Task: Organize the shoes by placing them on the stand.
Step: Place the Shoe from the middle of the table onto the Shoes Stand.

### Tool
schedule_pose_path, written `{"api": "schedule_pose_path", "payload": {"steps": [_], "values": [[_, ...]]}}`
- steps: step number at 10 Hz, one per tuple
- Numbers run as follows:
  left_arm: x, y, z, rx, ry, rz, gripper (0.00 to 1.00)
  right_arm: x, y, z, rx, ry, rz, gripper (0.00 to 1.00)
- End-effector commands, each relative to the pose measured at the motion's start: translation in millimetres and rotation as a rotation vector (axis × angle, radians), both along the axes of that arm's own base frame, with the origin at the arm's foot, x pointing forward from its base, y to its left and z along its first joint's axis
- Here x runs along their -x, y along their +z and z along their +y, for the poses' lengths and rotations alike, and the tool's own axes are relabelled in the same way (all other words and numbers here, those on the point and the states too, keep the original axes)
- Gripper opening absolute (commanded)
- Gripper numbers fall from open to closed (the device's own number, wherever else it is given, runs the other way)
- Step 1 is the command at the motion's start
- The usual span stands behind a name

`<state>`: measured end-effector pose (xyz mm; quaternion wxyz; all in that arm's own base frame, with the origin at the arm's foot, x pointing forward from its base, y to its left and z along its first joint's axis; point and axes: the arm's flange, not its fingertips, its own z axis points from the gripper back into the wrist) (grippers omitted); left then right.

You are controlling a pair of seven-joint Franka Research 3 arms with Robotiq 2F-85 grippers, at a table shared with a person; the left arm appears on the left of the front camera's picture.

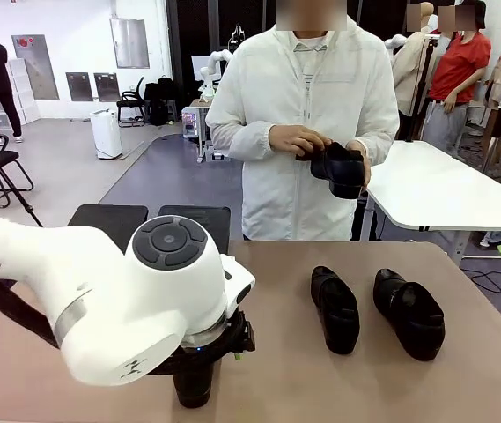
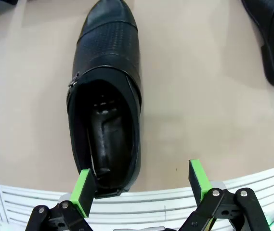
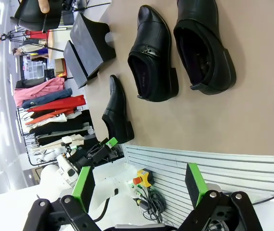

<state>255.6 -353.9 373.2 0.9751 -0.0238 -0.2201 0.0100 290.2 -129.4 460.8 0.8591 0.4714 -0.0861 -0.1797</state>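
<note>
1. The nearest shoe [image 2: 105, 96] lies on the table [image 2: 199, 96] directly below the left claw [image 2: 140, 185]. In the left wrist view its long axis runs straight up the frame, with the toe at the top and the heel at the bottom.
2. The heel sits inside that claw's gap but off-centre, just beside the green pad [image 2: 84, 190] at lower left. The claw stands wide open and holds nothing.
3. We judge that the coming move turns on this offset. The claw must shift towards the frame's left to centre on the heel, then descend and close across the shoe's width.
4. The stand [image 1: 109, 222] sits at the far table edge, left of centre in the front view, and both of its trays are bare. The shoe's toe points roughly towards it.
5. The inner shoe [image 1: 334, 308] and the outer shoe [image 1: 408, 313] lie side by side at right of centre, well apart from the left claw. A person's hand [image 1: 298, 141] holds a fourth shoe [image 1: 338, 167] above the far edge.
6. The right claw [image 3: 139, 185] hangs open and empty near the table's front edge. The left arm is clearly the nearer one.
</note>
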Motion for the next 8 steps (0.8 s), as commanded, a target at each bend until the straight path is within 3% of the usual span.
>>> {"api": "schedule_pose_path", "payload": {"steps": [1, 2, 6, 7, 8], "values": [[-2.9, 1.0, -11.6, 0.02, 0.088, 0.011, 1.0, 1.2, 1.0, -3.3, 0.013, 0.017, -0.003, 1.0], [0.0, 0.0, 0.0, 0.0, 0.0, 0.0, 1.0, 1.2, 1.0, -3.3, 0.013, 0.017, -0.003, 1.0], [1.1, 2.3, -1.2, 0.006, 0.006, 0.011, 1.0, 1.2, 1.0, -3.3, 0.013, 0.017, -0.003, 1.0], [-11.2, 16.5, 3.1, 0.003, -0.037, 0.044, 1.0, 1.2, 1.0, -3.3, 0.013, 0.017, -0.003, 1.0], [-27.9, 29.1, 4.8, -0.003, -0.004, 0.054, 1.0, 1.2, 1.0, -3.3, 0.013, 0.017, -0.003, 1.0]]}}
